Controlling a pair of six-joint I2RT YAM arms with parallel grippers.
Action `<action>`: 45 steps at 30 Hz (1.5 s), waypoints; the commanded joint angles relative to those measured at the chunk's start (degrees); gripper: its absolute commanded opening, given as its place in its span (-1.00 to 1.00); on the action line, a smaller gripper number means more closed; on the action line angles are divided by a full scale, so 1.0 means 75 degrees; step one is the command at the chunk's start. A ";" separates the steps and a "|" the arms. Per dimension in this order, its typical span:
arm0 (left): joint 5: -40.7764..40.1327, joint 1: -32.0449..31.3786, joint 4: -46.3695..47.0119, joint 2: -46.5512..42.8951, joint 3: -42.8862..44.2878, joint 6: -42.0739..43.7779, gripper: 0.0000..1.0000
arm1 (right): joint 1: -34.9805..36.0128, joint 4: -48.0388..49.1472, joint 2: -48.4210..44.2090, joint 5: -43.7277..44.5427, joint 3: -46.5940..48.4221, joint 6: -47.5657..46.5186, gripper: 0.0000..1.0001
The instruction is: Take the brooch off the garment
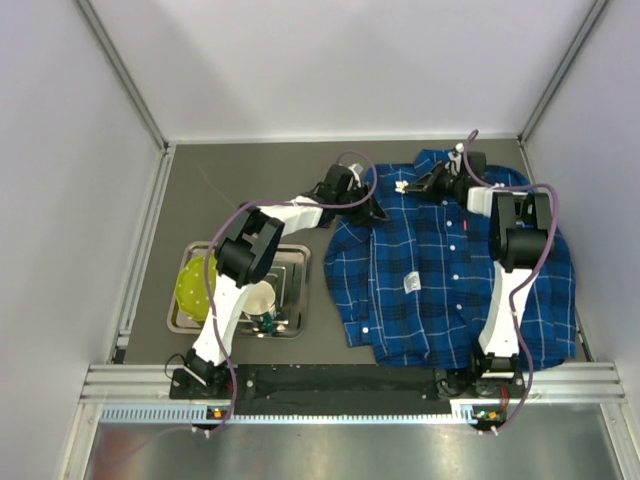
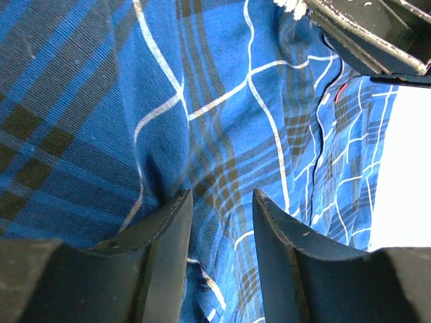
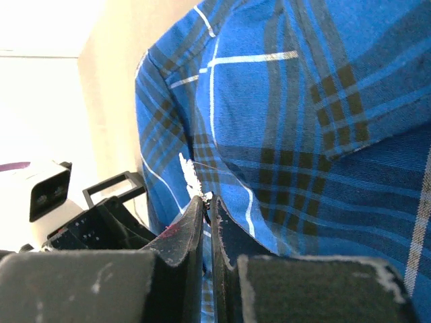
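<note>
The garment, a blue plaid shirt, lies flat on the right half of the table. The brooch, a tiny white cluster, sits by the collar. In the right wrist view the brooch sticks up just above the fingertips of my right gripper, which is shut on its base. My right gripper comes in from the collar's right side. My left gripper rests on the shirt's left shoulder. In the left wrist view a fold of the garment bunches between the narrowed jaws of my left gripper.
A metal tray at the left holds a yellow-green bowl and a cup. A white cloth tag and a small red mark are on the shirt front. White walls enclose the table.
</note>
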 commanded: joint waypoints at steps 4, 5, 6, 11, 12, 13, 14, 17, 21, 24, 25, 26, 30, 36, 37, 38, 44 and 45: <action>0.0195 -0.0052 -0.0172 -0.1183 0.0154 0.0362 -0.02 | 0.0088 -0.0654 -0.1255 0.0372 0.0158 -0.0908 -1.00; 0.0230 -0.0110 -0.0196 -0.1288 0.0143 0.0397 0.00 | 0.0135 -0.0934 -0.1420 0.0479 0.0075 -0.1061 -1.00; 0.0242 -0.0133 -0.0242 -0.1510 0.0119 0.0467 0.03 | 0.0147 -0.1007 -0.1584 0.0573 -0.0030 -0.1294 -1.00; 0.0476 -0.0263 -0.0536 -0.2389 -0.0360 0.0644 0.08 | 0.0674 -0.1429 -0.2873 0.1510 -0.0873 -0.1999 -1.00; 0.0488 -0.0274 -0.0524 -0.2774 -0.0698 0.0609 0.08 | 0.0744 -0.1661 -0.3072 0.1639 -0.0991 -0.2208 -1.00; 0.0500 -0.0274 -0.0512 -0.2998 -0.0898 0.0609 0.09 | 0.0861 -0.1710 -0.3237 0.1849 -0.1247 -0.2315 -1.00; 0.0489 -0.0274 -0.0512 -0.3221 -0.1086 0.0609 0.10 | 0.0931 -0.1792 -0.3586 0.1979 -0.1366 -0.2386 -1.00; 0.0407 -0.0274 -0.0512 -0.4170 -0.1836 0.0609 0.14 | 0.1281 -0.1968 -0.4324 0.2494 -0.1893 -0.2807 -1.00; 0.0267 -0.0263 -0.0640 -0.5434 -0.2796 0.0294 0.25 | 0.2042 -0.2062 -0.5390 0.3396 -0.2631 -0.3720 -1.00; 0.0324 -0.0193 -0.0584 -0.6137 -0.3393 -0.0348 0.25 | 0.2710 -0.1887 -0.6327 0.4146 -0.3287 -0.4258 -1.00; 0.0348 -0.0088 -0.0467 -0.6327 -0.3605 -0.0608 0.23 | 0.2864 -0.1805 -0.6541 0.4484 -0.3672 -0.4366 -1.00; 0.0348 -0.0017 -0.0396 -0.6514 -0.3805 -0.0912 0.18 | 0.2993 -0.1630 -0.6798 0.4639 -0.3873 -0.4436 -1.00; 0.0430 0.0253 0.0167 -0.7183 -0.4789 -0.2726 0.04 | 0.3638 -0.0810 -0.7819 0.5014 -0.5090 -0.5219 -1.00; 0.1167 0.0242 -0.0932 -0.6437 -0.4220 -0.4194 0.03 | 0.4939 0.0465 -0.8874 0.6034 -0.6040 -0.6555 -1.00; 0.1354 0.0206 -0.1015 -0.6318 -0.4101 -0.4219 0.03 | 0.5068 0.0643 -0.8979 0.6325 -0.6124 -0.6732 -1.00; 0.1344 0.0171 -0.1190 -0.6224 -0.3984 -0.4266 0.03 | 0.5359 0.0772 -0.9108 0.6502 -0.6183 -0.6885 -1.00; 0.0923 -0.0040 -0.1332 -0.6199 -0.3935 -0.5039 -0.01 | 0.5854 0.1394 -0.9051 0.7382 -0.6289 -0.7659 -1.00; 0.0887 -0.0040 -0.1286 -0.6211 -0.4040 -0.5295 -0.01 | 0.5935 0.1465 -0.9051 0.7359 -0.6312 -0.7764 -1.00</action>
